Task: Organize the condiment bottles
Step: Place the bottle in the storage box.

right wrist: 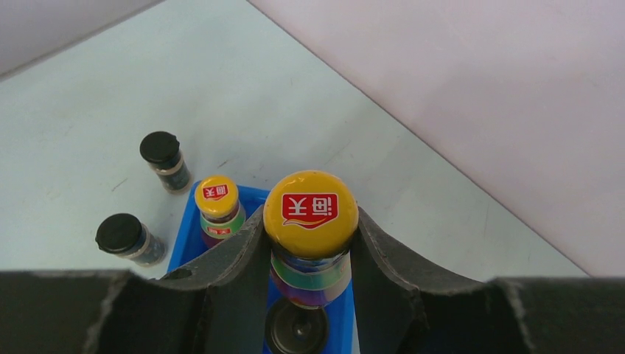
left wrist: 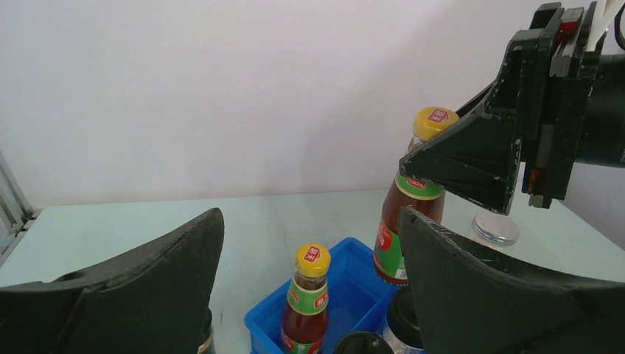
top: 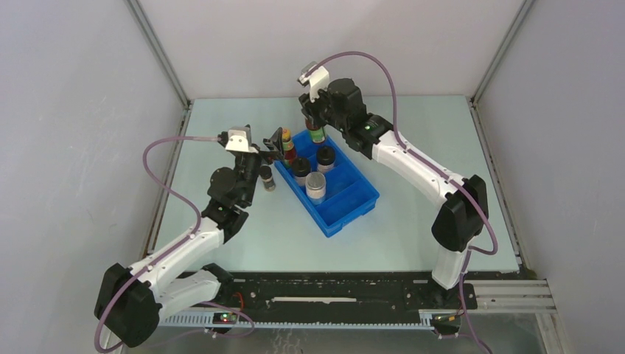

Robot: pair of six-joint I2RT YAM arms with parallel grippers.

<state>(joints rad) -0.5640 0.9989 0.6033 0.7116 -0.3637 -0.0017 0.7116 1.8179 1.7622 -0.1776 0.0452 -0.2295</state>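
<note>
Pinched at the neck by right gripper (right wrist: 309, 254): tall dark-red bottle (left wrist: 411, 214), long axis nearly upright, yellow cap up, over far end of blue tray (top: 346, 210). Red cap badge, white Chinese characters. Left gripper (top: 278, 144) spread wide, just left of tray.

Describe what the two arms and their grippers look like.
Both the left arm and right arm have white link shells and bulky black joints. A thin purple cable loops from each base to the wrist, where a white camera mount sits. The gripper fingers are matte black, broad and wedge-shaped.
</note>
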